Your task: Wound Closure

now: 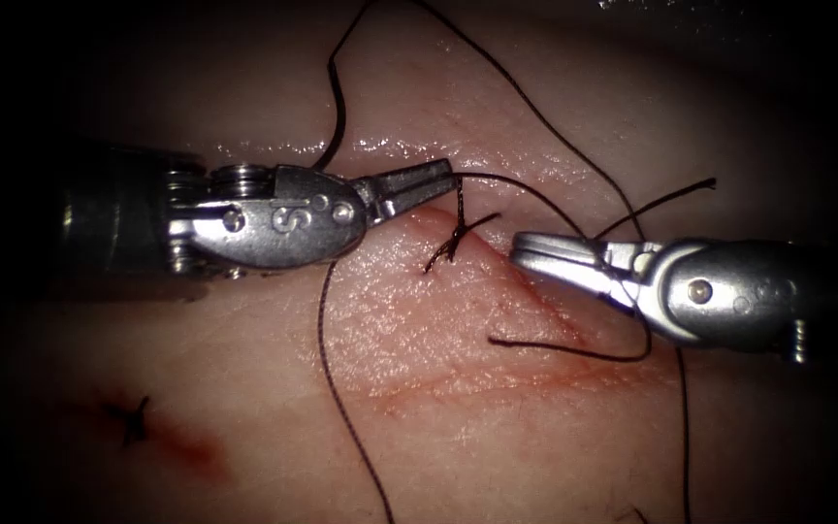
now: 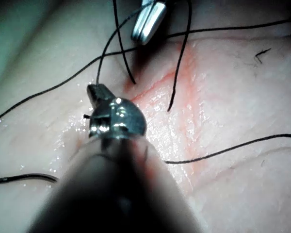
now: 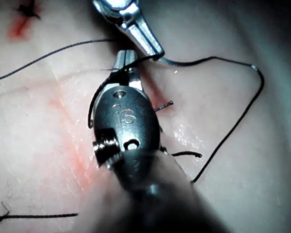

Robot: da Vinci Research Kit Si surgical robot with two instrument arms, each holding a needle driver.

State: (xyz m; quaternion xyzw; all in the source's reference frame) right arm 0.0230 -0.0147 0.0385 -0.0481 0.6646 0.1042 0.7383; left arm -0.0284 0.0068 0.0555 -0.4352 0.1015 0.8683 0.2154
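An old dark stitch [image 1: 133, 419] sits on the tissue [image 1: 419, 388] at far left, with red fluid [image 1: 196, 448] beside it. The left hand [image 1: 438, 178] comes in from the left, closed on the thread [image 1: 497, 181] just above a knot [image 1: 456, 238] on the cut [image 1: 535, 296]. To the right of the knot, the right hand [image 1: 535, 250] looks closed, thread wrapped around it; whether it grips any thread is hard to tell. Loose thread trails across the tissue. The needle's whereabouts cannot be made out.
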